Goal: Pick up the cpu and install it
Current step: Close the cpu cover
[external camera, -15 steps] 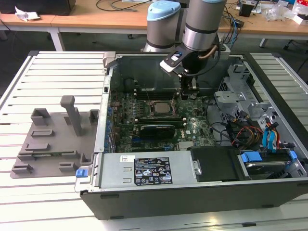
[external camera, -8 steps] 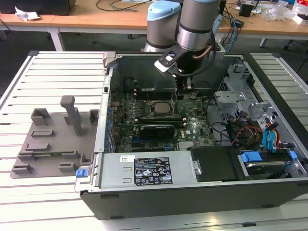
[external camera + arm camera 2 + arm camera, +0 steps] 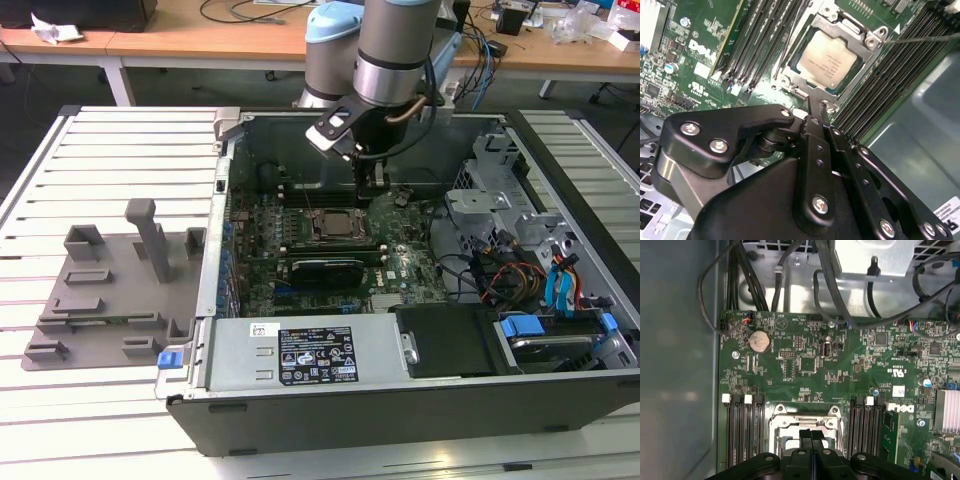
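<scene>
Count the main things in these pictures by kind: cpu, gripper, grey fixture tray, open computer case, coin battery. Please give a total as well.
cpu: 1
gripper: 1
grey fixture tray: 1
open computer case: 1
coin battery: 1
Total: 5

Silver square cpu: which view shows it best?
Second wrist view: the silver square cpu lies in the metal socket frame, top fully visible. Exterior view shows it from afar. In the first wrist view the black gripper covers part of that frame.
</scene>
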Controlling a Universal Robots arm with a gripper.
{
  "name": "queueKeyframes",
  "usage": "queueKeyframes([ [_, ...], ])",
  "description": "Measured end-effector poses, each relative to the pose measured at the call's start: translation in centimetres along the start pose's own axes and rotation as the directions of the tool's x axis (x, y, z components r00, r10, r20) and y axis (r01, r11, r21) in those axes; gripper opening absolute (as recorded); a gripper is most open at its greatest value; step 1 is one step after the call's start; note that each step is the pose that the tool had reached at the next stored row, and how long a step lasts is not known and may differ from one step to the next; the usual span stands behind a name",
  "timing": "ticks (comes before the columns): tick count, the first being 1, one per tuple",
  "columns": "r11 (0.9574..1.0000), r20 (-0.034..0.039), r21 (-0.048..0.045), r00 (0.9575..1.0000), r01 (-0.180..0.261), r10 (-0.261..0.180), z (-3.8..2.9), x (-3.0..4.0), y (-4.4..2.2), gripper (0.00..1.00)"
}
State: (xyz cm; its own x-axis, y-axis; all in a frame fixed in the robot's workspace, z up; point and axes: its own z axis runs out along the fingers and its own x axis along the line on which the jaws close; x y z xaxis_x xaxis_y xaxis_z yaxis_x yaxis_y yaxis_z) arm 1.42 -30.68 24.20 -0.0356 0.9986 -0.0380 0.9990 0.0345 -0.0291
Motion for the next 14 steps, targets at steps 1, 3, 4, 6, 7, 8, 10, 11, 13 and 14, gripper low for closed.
queueKeyframes([
  [1, 1.0000, 0.0000, 0.0001, 1.0000, 0.000, 0.000, 0.03, 0.01, -0.22, 0.11],
  [3, 1.0000, 0.0000, 0.0000, 1.0000, 0.000, 0.000, 0.12, 0.03, -0.77, 0.11],
  [4, 1.0000, -0.0001, 0.0000, 1.0000, 0.000, 0.000, 0.17, 0.04, -0.98, 0.11],
  [6, 1.0000, -0.0001, 0.0000, 1.0000, 0.000, 0.000, 0.26, 0.06, -1.46, 0.11],
  [7, 1.0000, -0.0001, 0.0000, 1.0000, 0.000, 0.000, 0.27, 0.06, -1.55, 0.11],
  [8, 1.0000, -0.0001, 0.0000, 1.0000, 0.000, 0.000, 0.30, 0.07, -1.66, 0.11],
  [10, 1.0000, -0.0001, 0.0001, 1.0000, 0.000, 0.000, 0.39, 0.08, -2.05, 0.11],
  [11, 1.0000, -0.0001, 0.0000, 1.0000, 0.000, 0.000, 0.43, 0.09, -2.21, 0.11],
  [13, 1.0000, 0.0000, 0.0001, 1.0000, 0.000, 0.000, 0.47, 0.10, -2.40, 0.11],
  [14, 1.0000, -0.0001, 0.0001, 1.0000, 0.000, 0.000, 0.49, 0.10, -2.48, 0.11],
])
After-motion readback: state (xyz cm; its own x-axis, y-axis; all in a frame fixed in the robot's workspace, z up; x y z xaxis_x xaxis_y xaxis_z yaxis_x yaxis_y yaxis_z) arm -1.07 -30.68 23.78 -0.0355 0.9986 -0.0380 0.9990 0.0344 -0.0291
